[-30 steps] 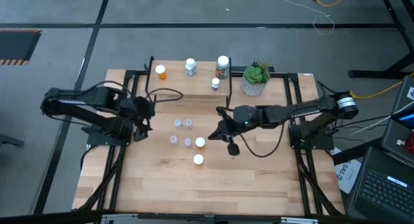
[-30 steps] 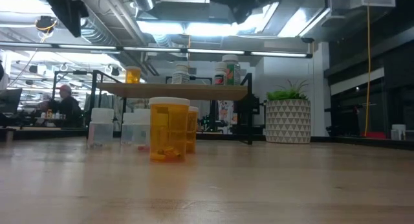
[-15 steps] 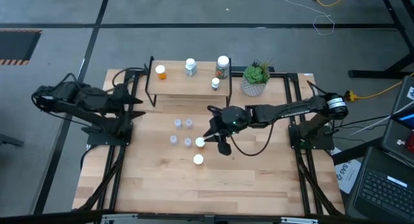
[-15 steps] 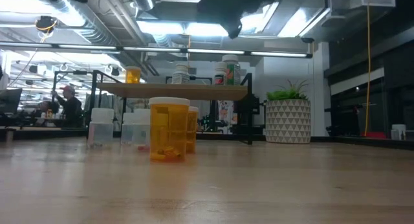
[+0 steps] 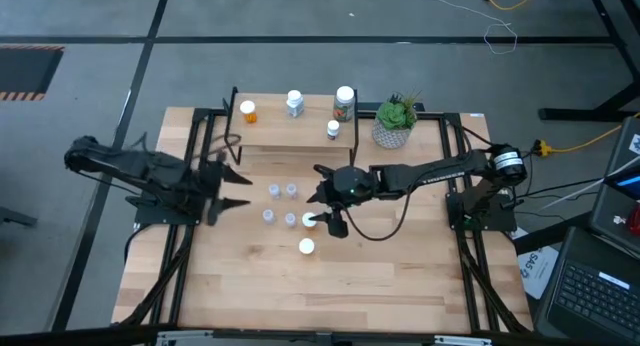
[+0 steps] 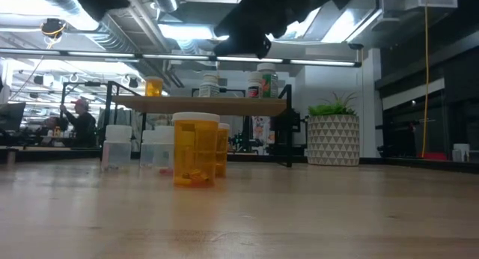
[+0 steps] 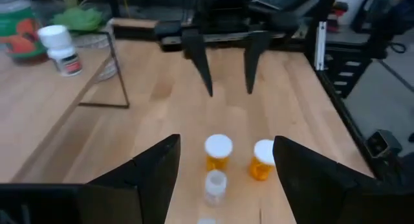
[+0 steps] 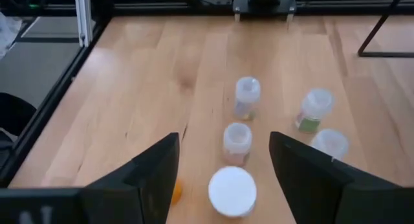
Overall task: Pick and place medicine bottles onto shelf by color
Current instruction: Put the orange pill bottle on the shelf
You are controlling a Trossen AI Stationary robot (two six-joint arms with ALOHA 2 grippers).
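Two orange bottles with white caps [image 5: 309, 219] [image 5: 306, 246] and several clear bottles [image 5: 274, 190] stand upright on the table in front of the shelf [image 5: 290, 134]. On its plank stand an orange bottle [image 5: 247, 110], a clear one [image 5: 294, 102], a large dark one [image 5: 344, 101] and a small white-capped one [image 5: 333, 129]. My right gripper [image 8: 223, 146] is open above the farther orange bottle's cap [image 8: 231, 190], a finger on either side, not touching. My left gripper [image 5: 236, 187] is open, left of the clear bottles.
A potted green plant [image 5: 396, 121] stands right of the shelf. The near half of the tabletop [image 5: 330, 286] is bare wood. In the low view a person [image 6: 76, 118] shows in the room behind the table.
My right gripper has gone toward the table's left edge and now stands over the farther orange bottle. My left arm drew back toward the left edge, then came back toward the clear bottles. No bottle has moved.
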